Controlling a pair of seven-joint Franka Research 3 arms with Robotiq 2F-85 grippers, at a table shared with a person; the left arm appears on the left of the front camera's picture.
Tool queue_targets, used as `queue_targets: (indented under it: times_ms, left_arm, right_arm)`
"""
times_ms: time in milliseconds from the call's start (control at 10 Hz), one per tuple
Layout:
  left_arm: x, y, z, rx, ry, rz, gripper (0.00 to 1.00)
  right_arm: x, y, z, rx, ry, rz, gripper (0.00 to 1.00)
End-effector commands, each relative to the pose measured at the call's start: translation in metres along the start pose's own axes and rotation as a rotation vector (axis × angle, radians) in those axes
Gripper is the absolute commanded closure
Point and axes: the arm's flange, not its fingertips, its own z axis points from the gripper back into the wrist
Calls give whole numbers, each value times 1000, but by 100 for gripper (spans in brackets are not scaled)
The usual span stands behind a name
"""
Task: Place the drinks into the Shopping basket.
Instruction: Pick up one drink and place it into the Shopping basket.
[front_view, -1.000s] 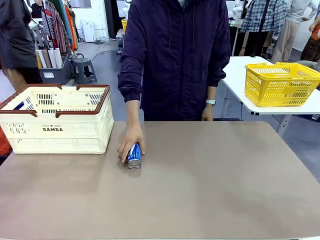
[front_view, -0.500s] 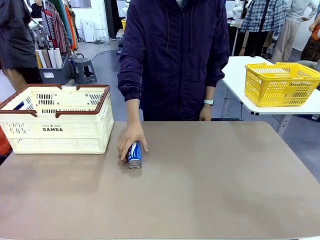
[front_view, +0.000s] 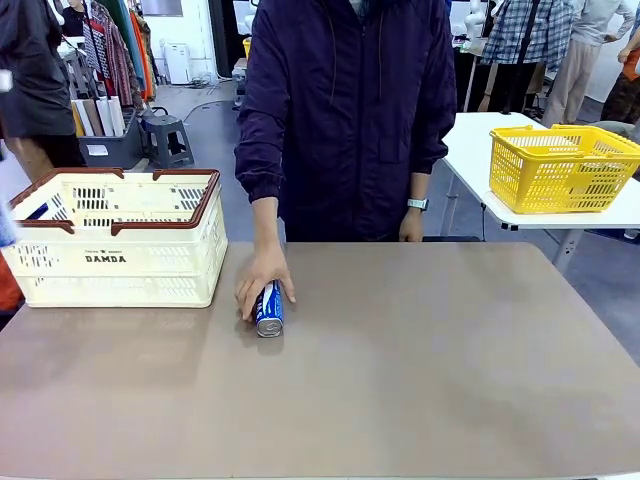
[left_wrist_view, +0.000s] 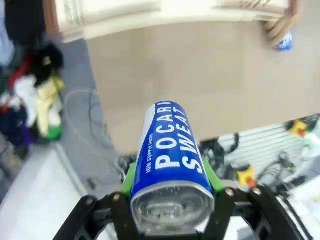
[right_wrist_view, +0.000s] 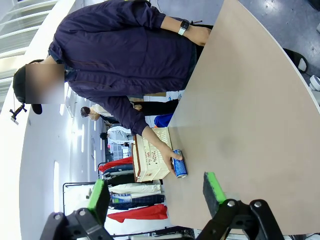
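Left hand (left_wrist_view: 171, 179) clamps blue can (left_wrist_view: 170, 145), right hand (right_wrist_view: 156, 187) splayed

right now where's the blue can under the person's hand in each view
Front view: the blue can lies left of centre under the person's hand, right of the Shopping basket.
Left wrist view: top right corner, past the basket's end; not the held can in the jaws.
Right wrist view: lower middle, beside the basket.
Shared landmark: the Shopping basket.
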Motion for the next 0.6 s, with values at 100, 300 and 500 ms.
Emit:
queue_targets:
  times_ms: [100, 300, 500]
  left_arm:
    - [124, 18, 24, -55, 1, -128, 100]
    - [180, 25, -2, -48, -106, -133, 100]
    - [220, 33, -56, -31, -72, -156, 100]
  right_arm:
    - [0, 1, 1, -4, 9, 13, 0]
    - [0, 1, 1, -4, 9, 13, 0]
    - [0, 1, 1, -4, 9, 13, 0]
